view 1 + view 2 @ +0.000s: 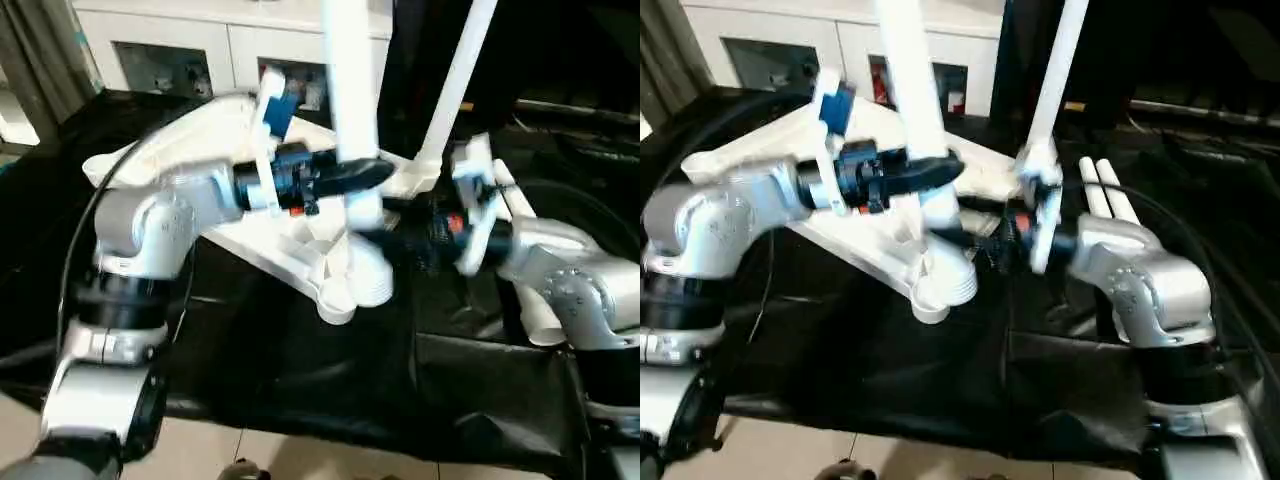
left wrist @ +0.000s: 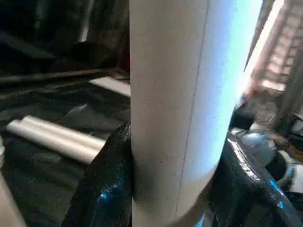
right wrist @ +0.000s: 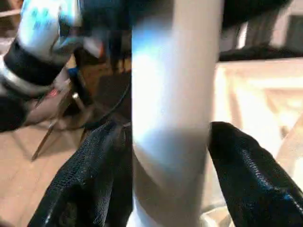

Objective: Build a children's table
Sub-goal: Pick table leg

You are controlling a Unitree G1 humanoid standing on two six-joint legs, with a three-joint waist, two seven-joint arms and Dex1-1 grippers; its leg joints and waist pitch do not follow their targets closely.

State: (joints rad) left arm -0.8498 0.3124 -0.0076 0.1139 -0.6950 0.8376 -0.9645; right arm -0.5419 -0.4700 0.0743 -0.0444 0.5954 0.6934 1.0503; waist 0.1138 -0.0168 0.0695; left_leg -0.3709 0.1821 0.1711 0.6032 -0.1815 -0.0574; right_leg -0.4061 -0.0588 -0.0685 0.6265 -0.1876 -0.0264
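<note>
Your left tool [image 1: 375,175]: clenched on the near leg [image 1: 352,110]; in the left wrist view both black fingers [image 2: 106,184] press the tube's sides.
Your right tool [image 1: 965,238]: jaws straddle the same leg lower down, near its foot. In the right wrist view one finger [image 3: 87,182] sits at the tube and the other stands just off it. Can't tell if it grips.
Near leg: upright, foot not seated in the tabletop's nearest corner socket [image 1: 350,290].
Tabletop [image 1: 200,135]: white, underside up with ribs showing, tilted, lying on the black-covered surface [image 1: 300,370].
Second leg [image 1: 455,80]: upright in the corner socket behind, leaning slightly.
Spare legs [image 1: 1108,200]: two white tubes lying side by side on the black cover, beyond your right forearm.
Far: white glass-door cabinet [image 1: 180,50] behind the work.
</note>
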